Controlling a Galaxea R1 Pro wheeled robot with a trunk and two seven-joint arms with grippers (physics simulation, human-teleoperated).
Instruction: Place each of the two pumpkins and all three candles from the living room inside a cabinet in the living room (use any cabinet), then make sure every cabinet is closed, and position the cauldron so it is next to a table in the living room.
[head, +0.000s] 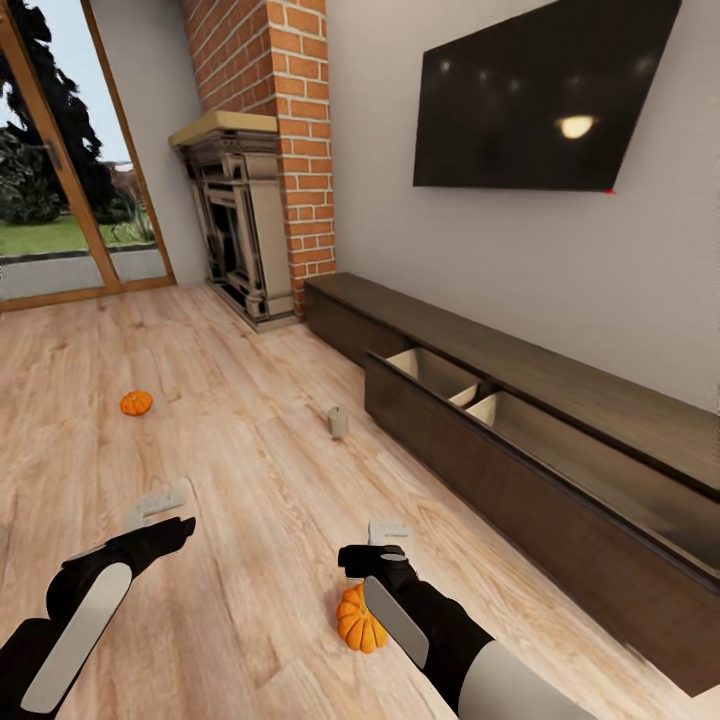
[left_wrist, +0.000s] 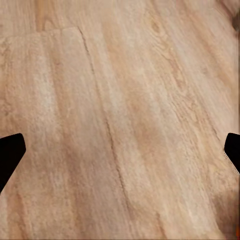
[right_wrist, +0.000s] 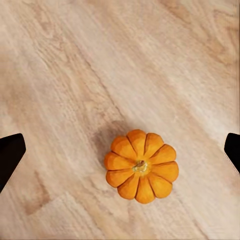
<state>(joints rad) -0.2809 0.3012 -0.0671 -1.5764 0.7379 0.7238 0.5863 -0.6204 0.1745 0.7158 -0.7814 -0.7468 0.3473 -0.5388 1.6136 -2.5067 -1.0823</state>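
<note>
Head view. The right gripper (head: 387, 531) hangs above the near pumpkin (head: 359, 620), which rests on the floor (head: 250, 450) partly behind the right forearm. This arm placement suits a top-down pick. The left gripper (head: 160, 505) is held over bare floor, well apart from any task item, likely parked so it stays out of the right arm's path. A second pumpkin (head: 136, 403) lies farther out on the floor toward the glass doors (head: 60, 200). One candle (head: 339, 421) stands upright on the floor, near the cabinet (head: 560, 480) front. The cabinet runs along the wall under the TV (head: 545, 95); one drawer (head: 445, 385) is pulled out and shows pale dividers, presumably left ready to receive items. It must be pushed shut later. No cauldron or table is visible from here.

Left wrist view. Both fingertips (left_wrist: 10, 155) sit at the frame edges with plank floor between them: the jaws are spread wide and hold nothing.

Right wrist view. The pumpkin (right_wrist: 141, 166) lies stem-up on the floor between the two fingertips (right_wrist: 10, 152), somewhat off the centre line. The jaws are spread wide, nothing is held, and no contact exists. Judgement: the step in hand is alignment before descent; a small lateral correction seems needed first.
</note>
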